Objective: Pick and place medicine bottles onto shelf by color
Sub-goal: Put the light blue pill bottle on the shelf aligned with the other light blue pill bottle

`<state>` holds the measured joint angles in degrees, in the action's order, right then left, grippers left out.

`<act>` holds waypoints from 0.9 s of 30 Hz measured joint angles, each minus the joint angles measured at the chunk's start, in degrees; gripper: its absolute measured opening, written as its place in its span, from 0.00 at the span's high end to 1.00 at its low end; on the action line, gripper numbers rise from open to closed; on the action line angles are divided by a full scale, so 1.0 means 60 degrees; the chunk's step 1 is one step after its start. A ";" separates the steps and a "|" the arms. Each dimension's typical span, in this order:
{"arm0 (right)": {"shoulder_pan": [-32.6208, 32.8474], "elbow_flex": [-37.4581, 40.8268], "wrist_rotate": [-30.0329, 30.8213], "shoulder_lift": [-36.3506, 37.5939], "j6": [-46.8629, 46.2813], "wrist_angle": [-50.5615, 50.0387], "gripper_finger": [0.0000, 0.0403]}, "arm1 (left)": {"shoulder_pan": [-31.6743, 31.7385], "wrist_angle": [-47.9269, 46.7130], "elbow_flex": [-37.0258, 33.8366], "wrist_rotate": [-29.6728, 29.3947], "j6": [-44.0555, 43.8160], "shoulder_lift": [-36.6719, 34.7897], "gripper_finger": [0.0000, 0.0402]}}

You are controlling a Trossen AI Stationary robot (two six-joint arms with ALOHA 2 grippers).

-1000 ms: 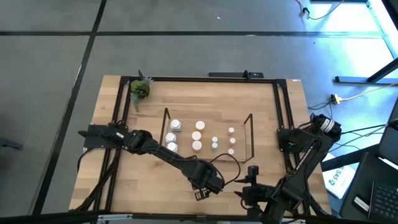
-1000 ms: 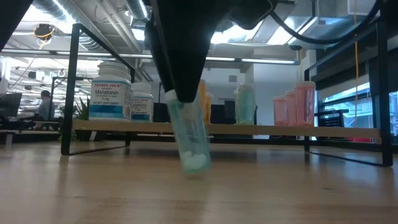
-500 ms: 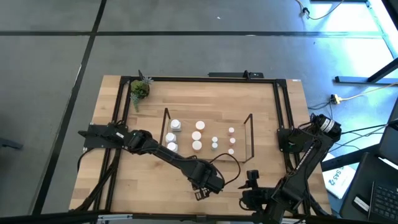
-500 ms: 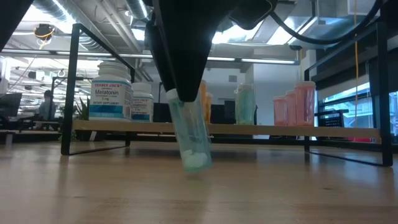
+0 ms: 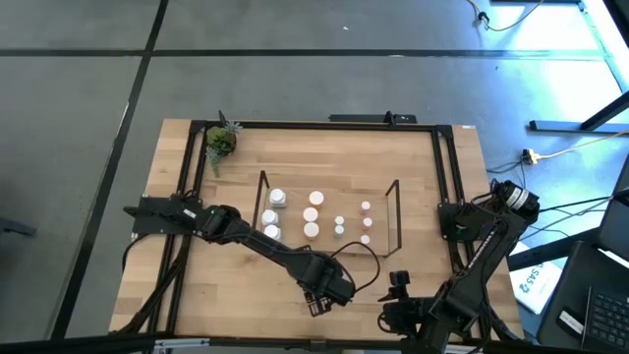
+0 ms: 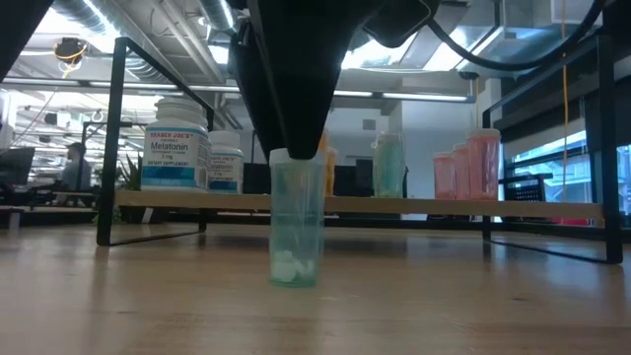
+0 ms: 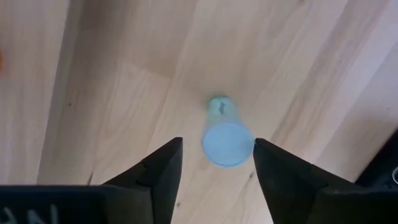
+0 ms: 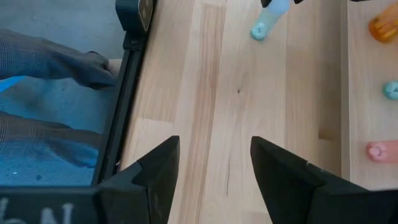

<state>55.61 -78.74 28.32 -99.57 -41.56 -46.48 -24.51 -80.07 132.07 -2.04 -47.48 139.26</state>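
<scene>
1. Teal bottle (image 6: 295, 222) stands upright, white cap on top, white pills inside, in front of the shelf (image 6: 345, 204).
2. Left tool (image 7: 214, 163): fingers spread beside the bottle, not touching.
3. Right tool (image 8: 211, 163): open, near front edge.

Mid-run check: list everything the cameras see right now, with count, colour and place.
Wire-framed rack with a wooden shelf: one, black and light wood, mid-table.
White-capped medicine bottles on the shelf: about eleven caps from above; white at one end, then orange, teal, pink.
Loose teal bottle: one, upright on the table in front of the shelf.
Potted plant: one, green, far left corner.
Wooden table: one, black-framed.
Person's grey checked clothing: beside the table edge.
Left gripper: directly over the loose teal bottle.
Right gripper: open, empty, near edge.
</scene>
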 joint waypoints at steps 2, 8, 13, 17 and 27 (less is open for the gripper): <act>0.0000 0.0000 0.0000 0.0000 -0.0001 0.0000 0.50 | 0.0004 -0.0013 0.0000 -0.0138 -0.0144 0.0000 0.52; 0.0000 0.0000 -0.0003 0.0000 0.0000 0.0000 0.50 | 0.0000 -0.0257 0.0205 -0.0347 -0.0532 -0.0074 0.52; 0.0002 0.0004 -0.0001 0.0000 0.0000 -0.0002 0.50 | -0.0095 -0.0410 0.0492 -0.0788 -0.0570 -0.0100 0.52; 0.0003 0.0004 -0.0001 0.0000 0.0000 0.0050 0.50 | -0.0226 -0.0397 0.0484 -0.0846 -0.0594 -0.0222 0.52; 0.0004 0.0007 -0.0091 -0.0007 0.0000 0.0255 0.50 | -0.1220 -0.0712 0.0484 -0.3101 -0.1575 -0.1159 0.52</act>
<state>55.64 -78.70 27.77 -99.61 -41.56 -44.95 -31.83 -84.34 134.98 -20.64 -56.93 132.31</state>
